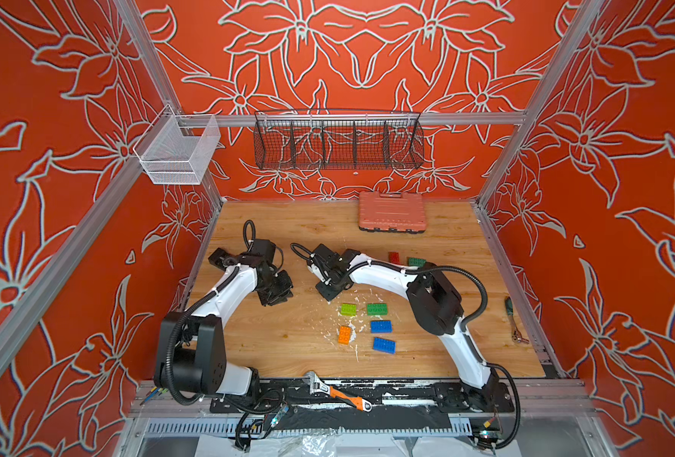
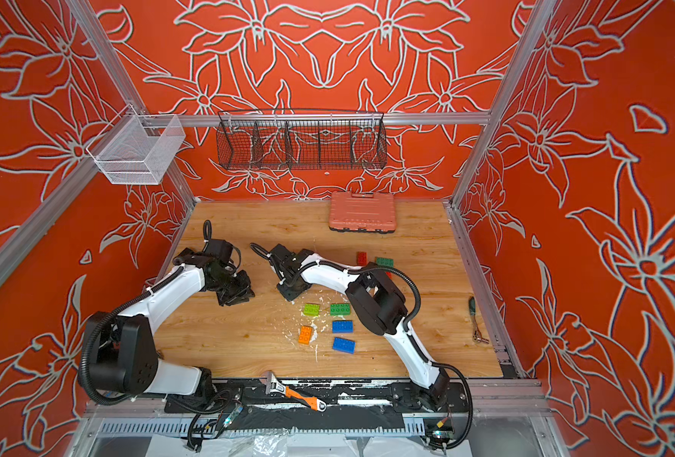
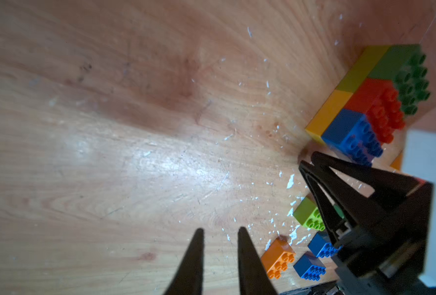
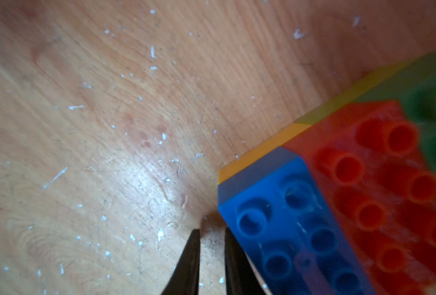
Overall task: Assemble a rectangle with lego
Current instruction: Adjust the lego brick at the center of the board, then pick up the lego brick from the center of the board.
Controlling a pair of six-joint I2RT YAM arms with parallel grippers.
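My right claw [image 4: 210, 231] is pinched nearly closed and empty, tips just beside the blue corner of the lego block [image 3: 370, 102], mid bench [image 1: 288, 221]; I'd guess to nudge it square. My left claw [image 3: 219, 229] hangs parted, empty. The loose bricks [image 1: 375, 308] wait nearer the front edge.

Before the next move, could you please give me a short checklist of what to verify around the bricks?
1. Nothing in the left jaws: ok, they stand open.
2. Nothing in the right jaws: ok, nearly shut beside the built block.
3. Built block flat on the table: ok.
4. Loose bricks apart, graspable: ok: lime brick, green brick, orange brick, two blue bricks.
5. Block's hidden far side complete: cannot tell.
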